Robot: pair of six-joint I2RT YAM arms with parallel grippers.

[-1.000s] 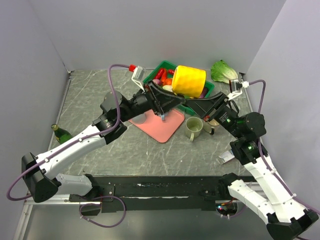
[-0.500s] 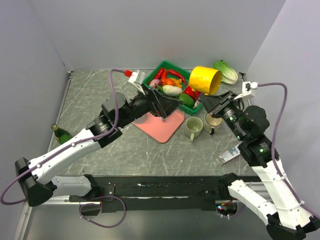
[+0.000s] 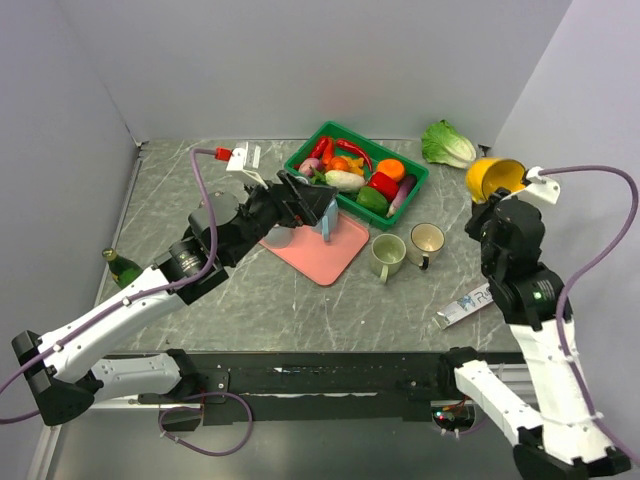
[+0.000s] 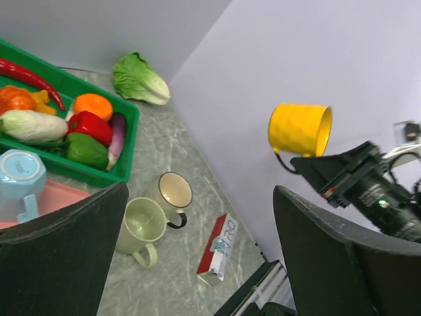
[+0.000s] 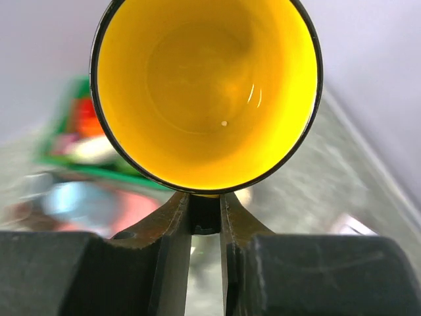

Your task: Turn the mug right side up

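My right gripper [image 5: 206,205] is shut on the dark handle of a yellow mug [image 5: 206,92], whose open mouth faces its wrist camera. In the top view the yellow mug [image 3: 495,178] hangs in the air at the far right, above the right gripper [image 3: 499,204]. The left wrist view shows the mug [image 4: 299,128] tilted on its side, mouth to the right, well above the table. My left gripper [image 4: 200,191] is open and holds nothing. It hovers over the pink board [image 3: 322,252] in the middle, apart from the mug.
A light blue mug [image 4: 20,172] stands upside down on the pink board. Near it are a green mug [image 3: 387,256], a cream mug [image 3: 427,240], a red and white carton [image 3: 468,303], a green bin [image 4: 92,173] of vegetables, a lettuce [image 3: 447,143] and a bottle [image 3: 124,266].
My left gripper opened, let go of the yellow mug and drew back to the left. The right arm carried the mug by its handle to the right and turned its mouth upward.
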